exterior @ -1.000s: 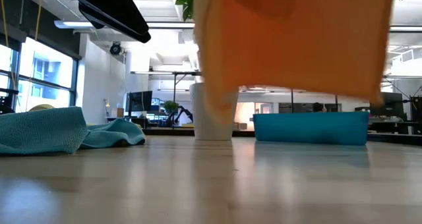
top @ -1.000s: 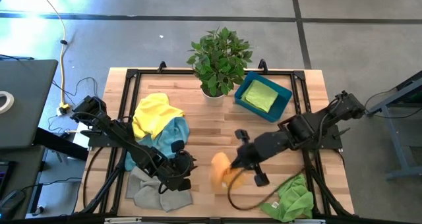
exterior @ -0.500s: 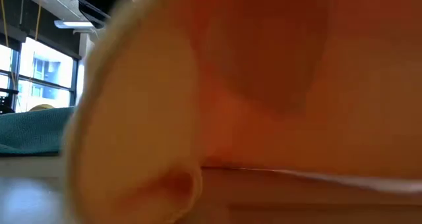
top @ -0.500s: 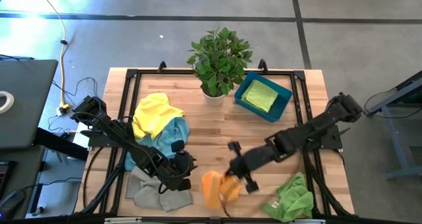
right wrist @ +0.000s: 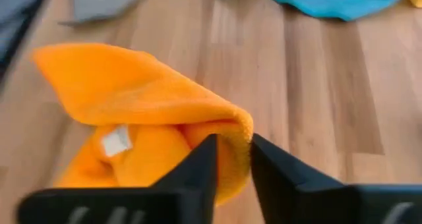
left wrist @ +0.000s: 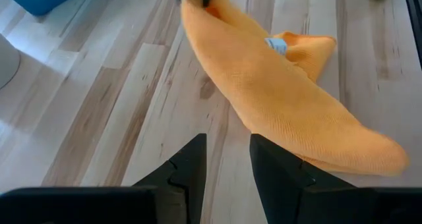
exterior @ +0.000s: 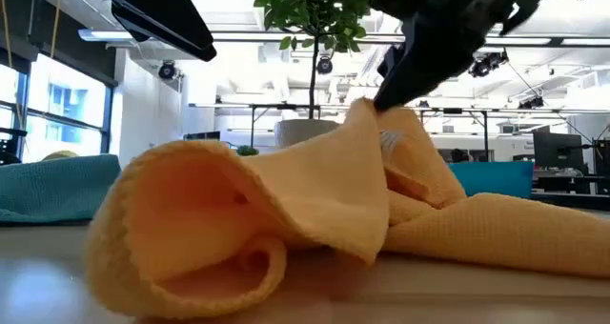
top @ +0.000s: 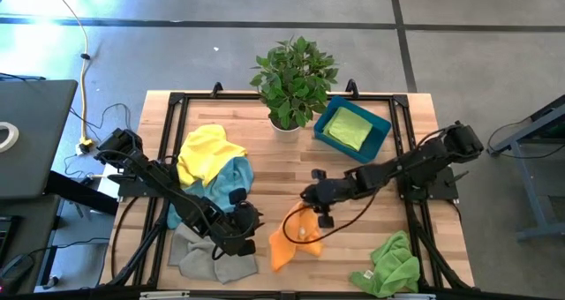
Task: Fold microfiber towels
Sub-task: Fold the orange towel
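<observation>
The right gripper is reaching low over the middle of the tabletop, its jaws opening to let go of a raised fold of the orange towel; in the right wrist view the two dark fingers are standing close together with that fold of cloth still in the widening gap between them. The rest of the orange towel is lying rumpled on the wood toward the near edge, a small white tag showing on its underside, and in the low view it is filling the foreground as a loose curl with the gripper coming down onto its peak. The left gripper is waiting just beside the orange towel, above the grey towel; its jaws are standing slightly apart with nothing between them, as the left wrist view is showing with the orange towel just ahead of them. Farther out, the yellow towel is lying partly over the light blue towel on the left half. A green towel is sitting crumpled at the near right corner, and another green towel is lying inside the teal bin, next to the potted plant at the far edge.
</observation>
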Tool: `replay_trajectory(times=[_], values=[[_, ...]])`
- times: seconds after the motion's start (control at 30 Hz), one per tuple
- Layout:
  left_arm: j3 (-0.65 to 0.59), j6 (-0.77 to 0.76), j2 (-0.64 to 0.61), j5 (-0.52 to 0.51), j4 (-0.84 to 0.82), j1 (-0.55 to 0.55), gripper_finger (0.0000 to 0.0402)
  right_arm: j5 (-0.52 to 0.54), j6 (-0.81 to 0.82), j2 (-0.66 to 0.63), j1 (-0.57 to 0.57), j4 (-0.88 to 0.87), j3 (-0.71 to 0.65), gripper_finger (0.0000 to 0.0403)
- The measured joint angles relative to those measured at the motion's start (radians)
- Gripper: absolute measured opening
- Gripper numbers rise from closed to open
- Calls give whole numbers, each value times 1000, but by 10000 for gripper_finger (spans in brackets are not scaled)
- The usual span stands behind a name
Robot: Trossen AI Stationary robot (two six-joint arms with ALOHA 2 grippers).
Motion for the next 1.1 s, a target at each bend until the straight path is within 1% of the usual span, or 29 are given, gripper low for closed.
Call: replay_trajectory(times=[0.1,0.17,0.23,0.3,0.4,0.43,0.5,0.57,0.7,0.77,0.93,1.1], values=[[0,0,0,0,0,5,107,74,3,0,-17,-27,6,139],[0,0,0,0,2,7,107,94,9,-3,-25,-81,30,161],[0,0,0,0,8,11,107,89,34,-4,-28,-144,68,175],[0,4,0,1,29,15,107,41,63,-5,-21,-192,95,180],[0,28,1,10,86,20,107,-96,107,-5,9,-186,92,178],[0,41,5,15,109,22,107,-127,121,-5,22,-183,86,177],[0,77,13,38,150,25,107,-138,144,-5,52,-184,69,172],[0,113,28,63,201,27,107,-100,166,-3,82,-179,52,167],[0,152,77,91,275,31,107,28,191,20,141,-100,20,155],[0,151,99,93,292,31,107,52,189,43,165,-44,6,150],[-1,150,158,110,361,24,107,67,185,116,206,61,-2,145],[-1,151,208,149,456,14,107,164,182,194,240,116,-2,145]])
